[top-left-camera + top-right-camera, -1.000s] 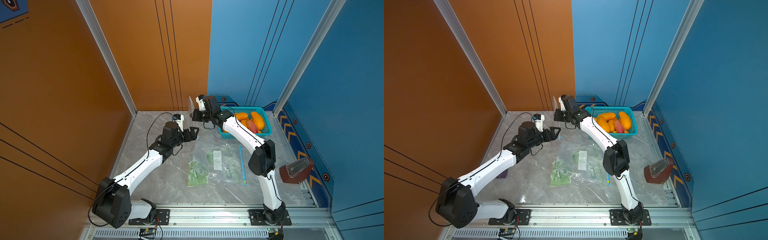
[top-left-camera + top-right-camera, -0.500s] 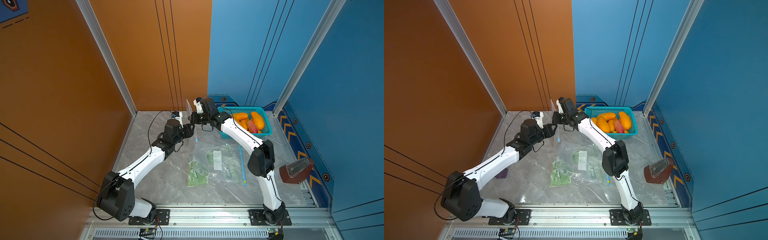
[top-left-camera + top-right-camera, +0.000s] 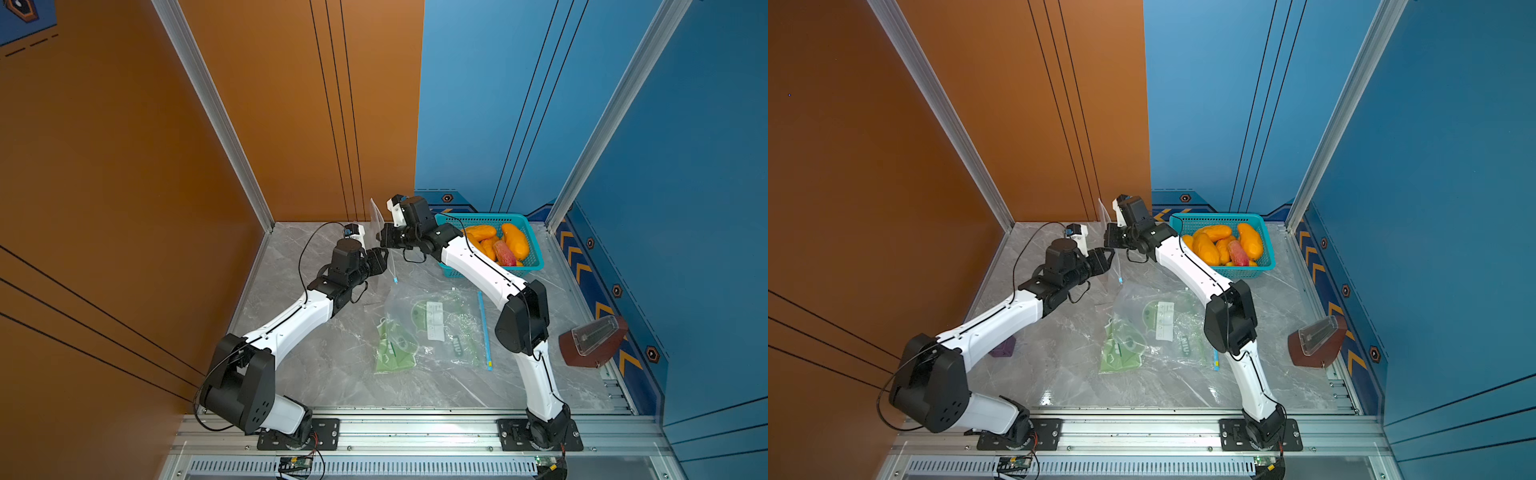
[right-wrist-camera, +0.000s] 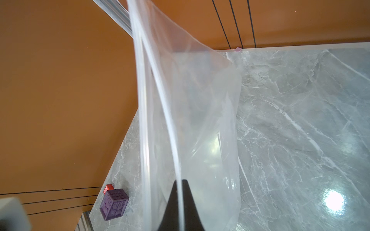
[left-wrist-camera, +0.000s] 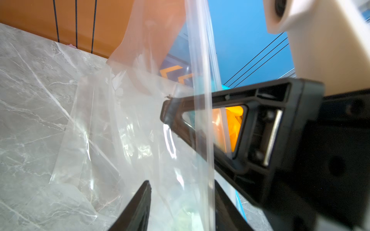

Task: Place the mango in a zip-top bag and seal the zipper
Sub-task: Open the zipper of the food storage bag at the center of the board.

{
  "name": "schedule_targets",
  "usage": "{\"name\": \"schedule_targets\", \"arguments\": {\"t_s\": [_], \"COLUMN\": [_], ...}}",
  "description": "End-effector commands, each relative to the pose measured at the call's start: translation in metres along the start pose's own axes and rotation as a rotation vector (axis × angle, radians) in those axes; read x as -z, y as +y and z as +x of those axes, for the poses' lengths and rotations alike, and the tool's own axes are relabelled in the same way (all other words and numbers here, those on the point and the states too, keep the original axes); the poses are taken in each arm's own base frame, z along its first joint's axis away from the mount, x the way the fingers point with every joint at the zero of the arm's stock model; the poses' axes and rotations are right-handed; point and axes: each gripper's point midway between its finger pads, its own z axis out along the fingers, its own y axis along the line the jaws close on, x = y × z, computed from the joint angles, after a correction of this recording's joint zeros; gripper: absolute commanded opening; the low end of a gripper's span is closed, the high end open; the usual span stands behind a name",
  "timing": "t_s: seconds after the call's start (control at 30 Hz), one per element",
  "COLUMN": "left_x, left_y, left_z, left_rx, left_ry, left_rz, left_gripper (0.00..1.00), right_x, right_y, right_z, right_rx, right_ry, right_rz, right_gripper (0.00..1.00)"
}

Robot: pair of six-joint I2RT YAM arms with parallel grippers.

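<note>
Several orange mangoes (image 3: 515, 245) (image 3: 1250, 239) lie in a teal basket (image 3: 482, 216) (image 3: 1217, 216) at the back right. A clear zip-top bag (image 3: 376, 218) (image 3: 1105, 214) hangs above the table from its rim. My right gripper (image 3: 384, 239) (image 3: 1109, 239) (image 4: 181, 181) is shut on that rim. My left gripper (image 3: 383, 258) (image 3: 1106, 259) (image 5: 181, 182) sits just below it. Its jaws stand apart, with the bag (image 5: 120, 130) film and zipper strip (image 5: 202, 80) passing between them. The bag (image 4: 190, 100) mouth gapes slightly, and nothing shows inside it.
A second bag (image 3: 432, 328) with green contents and a blue zipper strip (image 3: 484, 328) lies flat mid-table. A purple cube (image 3: 1003, 347) (image 4: 114, 202) sits by the left wall. A brown stand (image 3: 592, 343) is at the right edge. Walls close in the back and sides.
My left gripper has moved slightly toward the back beside the hanging bag's rim, and its jaws have narrowed. The right gripper, still holding the bag, has shifted slightly left.
</note>
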Motion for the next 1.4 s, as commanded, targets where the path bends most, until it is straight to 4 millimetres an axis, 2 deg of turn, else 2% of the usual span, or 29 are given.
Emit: {"name": "schedule_targets", "arguments": {"t_s": [0.0,0.1,0.17,0.23,0.37,0.47,0.57,0.63,0.8,0.87,0.97,1.07,1.23,1.37], "left_x": [-0.004,-0.008,-0.01,-0.011,-0.012,-0.006,0.004,0.011,0.026,0.026,0.021,0.011,-0.003,-0.006], "left_y": [0.004,0.008,0.011,0.016,0.023,0.027,0.03,0.04,0.044,0.042,0.038,0.031,0.024,0.017], "left_z": [-0.01,-0.009,-0.011,-0.014,-0.021,-0.026,-0.034,-0.031,-0.038,-0.038,-0.035,-0.026,-0.01,-0.009], "left_rx": [0.007,0.005,-0.001,-0.006,-0.008,-0.004,-0.005,-0.005,-0.026,-0.038,-0.04,-0.052,-0.028,-0.02], "left_ry": [-0.031,-0.035,-0.045,-0.06,-0.094,-0.12,-0.158,-0.167,-0.213,-0.212,-0.205,-0.172,-0.122,-0.118], "left_rz": [-0.019,-0.041,-0.059,-0.085,-0.128,-0.152,-0.177,-0.21,-0.238,-0.234,-0.213,-0.189,-0.158,-0.135], "left_gripper": [0.49,0.48,0.42,0.32,0.01,0.0,0.0,0.0,0.0,0.0,0.0,0.0,0.0,0.0], "right_x": [0.012,0.012,0.012,0.013,0.017,0.023,0.032,0.038,0.055,0.054,0.049,0.035,0.013,0.0], "right_y": [0.006,0.005,0.003,0.001,-0.012,-0.028,-0.054,-0.069,-0.105,-0.11,-0.108,-0.087,-0.049,-0.044], "right_z": [-0.007,-0.006,-0.004,-0.003,-0.001,0.002,0.004,0.005,0.003,0.005,0.011,0.014,0.012,0.018], "right_rx": [0.011,0.01,0.01,0.01,0.019,0.045,0.061,0.068,0.097,0.095,0.077,0.052,-0.009,-0.027], "right_ry": [-0.032,-0.031,-0.029,-0.029,-0.03,-0.028,-0.031,-0.031,-0.047,-0.036,-0.01,0.015,0.026,0.03], "right_rz": [0.02,0.037,0.051,0.068,0.144,0.243,0.389,0.466,0.665,0.671,0.634,0.505,0.297,0.27], "right_gripper": [0.0,0.0,0.0,0.0,0.0,0.0,0.0,0.0,0.0,0.06,0.26,0.42,0.61,0.68]}}
